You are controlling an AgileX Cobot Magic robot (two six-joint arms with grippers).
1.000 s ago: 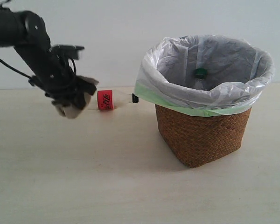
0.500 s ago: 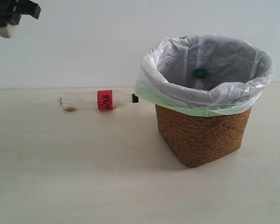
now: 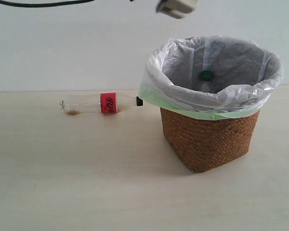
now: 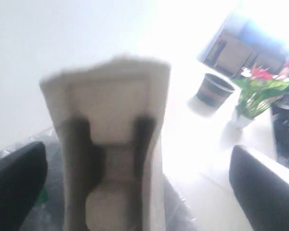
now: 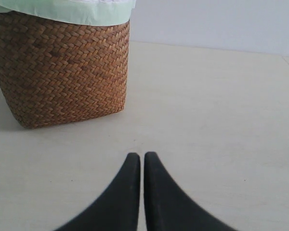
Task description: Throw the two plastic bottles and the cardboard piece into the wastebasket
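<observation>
Fingers [image 4: 17, 180] of the left gripper [image 4: 137, 149] stood spread wide, with the cardboard piece [image 4: 111, 139] between them. Bright background showed through a gap between it and one finger, and whether the other finger touched it could not be told (that view was badly blurred). In the exterior view the cardboard piece [image 3: 177, 6] was high in the air, above the wastebasket [image 3: 207, 137] on the side that faced the slim bottle [image 3: 98, 103].

The wastebasket stood on the counter [image 3: 86, 183] toward its far edge, its white liner folded over the rim. Inside, the green cap and part of the clear body of the stubby bottle [image 3: 206, 74] showed. The slim bottle lay on its side close to the far edge, its black cap pointing at the wastebasket and just short of the liner.

The right gripper [image 5: 142, 155] had its fingers pressed together on nothing, some way above the bare counter, well away from the wastebasket [image 5: 62, 72].
</observation>
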